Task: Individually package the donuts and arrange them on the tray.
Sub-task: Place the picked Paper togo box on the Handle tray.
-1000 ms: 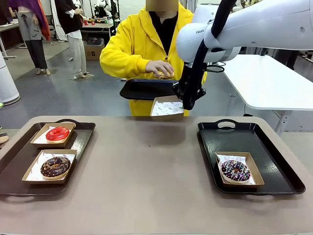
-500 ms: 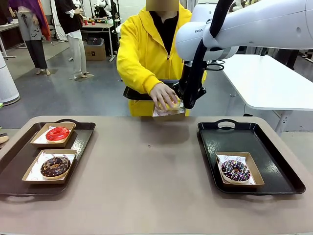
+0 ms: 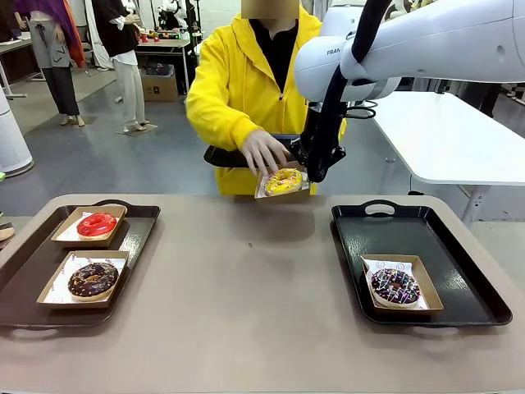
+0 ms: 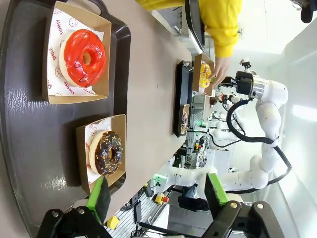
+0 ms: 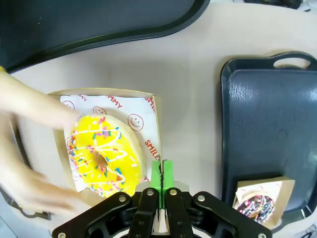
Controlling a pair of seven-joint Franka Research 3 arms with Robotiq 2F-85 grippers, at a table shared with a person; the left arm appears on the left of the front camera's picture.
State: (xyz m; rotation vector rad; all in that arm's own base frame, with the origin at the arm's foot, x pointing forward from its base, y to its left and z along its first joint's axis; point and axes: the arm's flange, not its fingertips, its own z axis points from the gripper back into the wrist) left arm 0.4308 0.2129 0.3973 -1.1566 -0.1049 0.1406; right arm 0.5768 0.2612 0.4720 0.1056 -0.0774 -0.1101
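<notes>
The right gripper (image 5: 161, 171) pinches the rim of the cardboard box (image 5: 153, 106); the yellow sprinkled donut (image 5: 104, 156) lies at its nine o'clock, the person's hand (image 3: 262, 150) just beside it.

Grey floor (image 3: 98, 164), white table (image 3: 447, 135) behind

robot lab: another robot arm (image 4: 265, 106), worktables (image 3: 455, 135)

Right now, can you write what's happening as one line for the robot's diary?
right gripper: shut on box rim, held up | yellow donut: in box | person's hand: at box | left gripper: open beside left tray
</notes>
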